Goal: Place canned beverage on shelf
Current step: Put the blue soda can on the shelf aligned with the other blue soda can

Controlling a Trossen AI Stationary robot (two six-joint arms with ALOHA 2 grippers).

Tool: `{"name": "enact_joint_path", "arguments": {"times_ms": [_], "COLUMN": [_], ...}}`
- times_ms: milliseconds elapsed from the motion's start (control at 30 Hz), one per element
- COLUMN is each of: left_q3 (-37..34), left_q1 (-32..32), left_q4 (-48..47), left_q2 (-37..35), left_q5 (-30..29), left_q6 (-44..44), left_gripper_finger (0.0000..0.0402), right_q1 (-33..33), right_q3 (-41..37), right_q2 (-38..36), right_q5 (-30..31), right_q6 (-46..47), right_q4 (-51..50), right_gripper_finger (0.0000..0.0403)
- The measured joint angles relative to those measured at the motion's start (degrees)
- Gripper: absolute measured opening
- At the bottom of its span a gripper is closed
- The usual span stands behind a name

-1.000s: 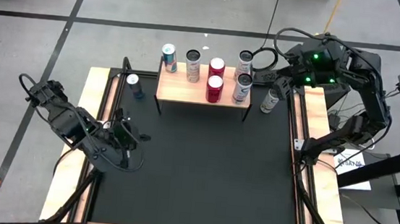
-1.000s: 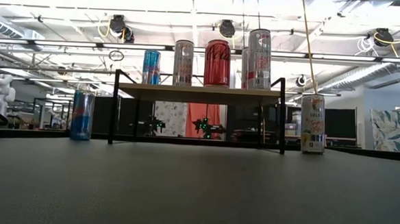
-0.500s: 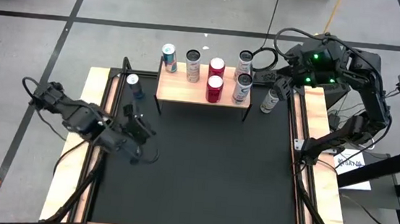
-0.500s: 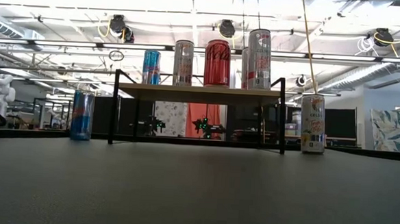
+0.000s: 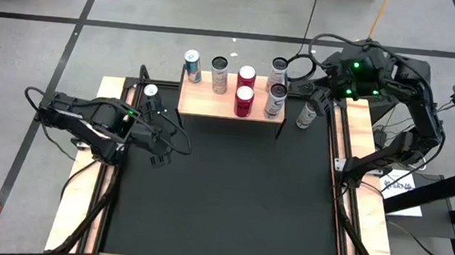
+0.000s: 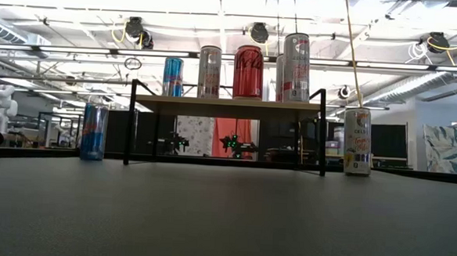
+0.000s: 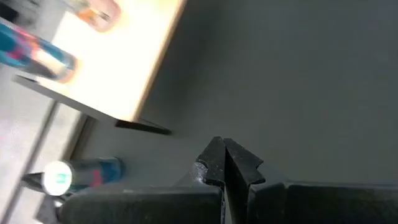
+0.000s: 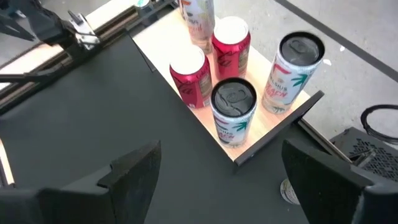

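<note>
We see the black worktop spread under both arms, with the shelf standing at its far edge, a light-wood board on thin black legs. Six cans already stand upright on the board. Two more stand on the worktop itself: a blue can just off the shelf's left end and a pale can just off its right end, each upright with its long axis vertical.

Our left hand hangs over the worktop near the shelf's left front leg, its fingers pressed together and holding nothing. The blue can lies just beyond it, toward the far left corner, and from the left wrist view we catch its top off to one side of the shut fingertips rather than straight ahead.

Our right hand hovers by the shelf's right end, fingers spread wide and empty, with the pale can just beside it, slightly nearer the front.

We judge each loose can has its own nearer arm. For the blue one, the left hand must first open, then turn toward the can and come in level across its upright side.
</note>
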Motion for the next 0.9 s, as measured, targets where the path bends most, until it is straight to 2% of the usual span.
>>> {"name": "enact_joint_path", "arguments": {"times_ms": [233,633,900], "left_q3": [-0.02,-0.02,-0.02], "left_q1": [1.24,1.23,1.23], "left_q4": [0.44,0.72,0.72], "left_q2": [-0.02,0.72,0.96], "left_q5": [8.74,11.85,10.88], "left_q6": [0.22,1.92,1.68], "left_gripper_finger": [0.0000,0.0000,0.0000], "right_q1": [0.00,0.00,0.00], "right_q3": [-7.27,-11.22,-11.22], "right_q2": [-1.38,-5.75,-9.26], "right_q5": [-0.02,0.12,0.22], "right_q6": [-0.66,-0.52,-0.98], "right_q4": [-0.08,-0.06,-0.06], "right_gripper_finger": [0.0318,0.0318,0.0318]}}
